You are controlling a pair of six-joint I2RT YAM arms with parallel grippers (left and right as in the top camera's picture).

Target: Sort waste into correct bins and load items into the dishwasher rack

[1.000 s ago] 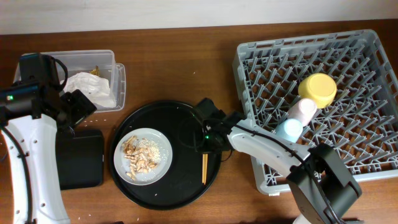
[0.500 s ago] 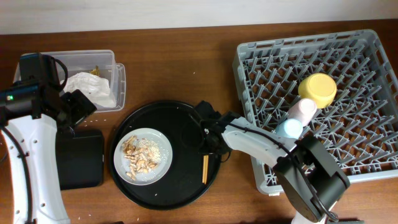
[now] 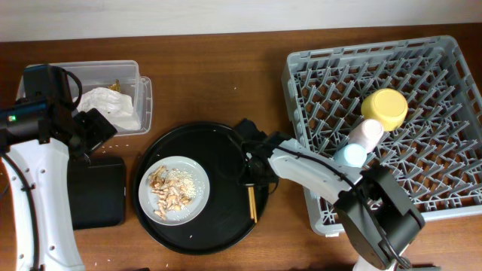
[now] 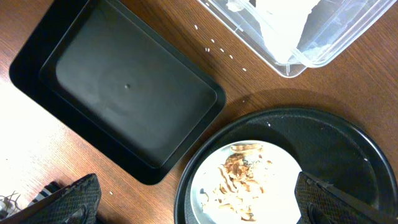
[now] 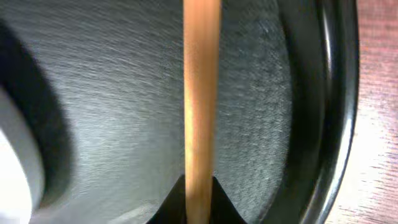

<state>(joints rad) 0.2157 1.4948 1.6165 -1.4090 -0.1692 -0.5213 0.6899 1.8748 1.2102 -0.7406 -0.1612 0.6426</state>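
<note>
Right claw (image 3: 251, 179): pinching chopsticks (image 3: 253, 206) at far end, over round black tray (image 3: 223, 143). Left claw (image 4: 205, 202): spread wide, near clear box (image 3: 145, 99).

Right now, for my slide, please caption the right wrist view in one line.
Right gripper pinching the thin wooden chopsticks inside the large round black tray, near the round grey plate.

Open passage: bare table (image 3: 226, 83) along the far edge, between clear box (image 3: 144, 105) and rack (image 3: 331, 83). On the round tray (image 3: 218, 147), the plate (image 3: 200, 188) fills the left half and the right arm (image 3: 316, 172) crosses the right rim, chopsticks (image 3: 252, 205) at its tip. Bowls (image 3: 384, 108) block the rack's middle pegs.
</note>
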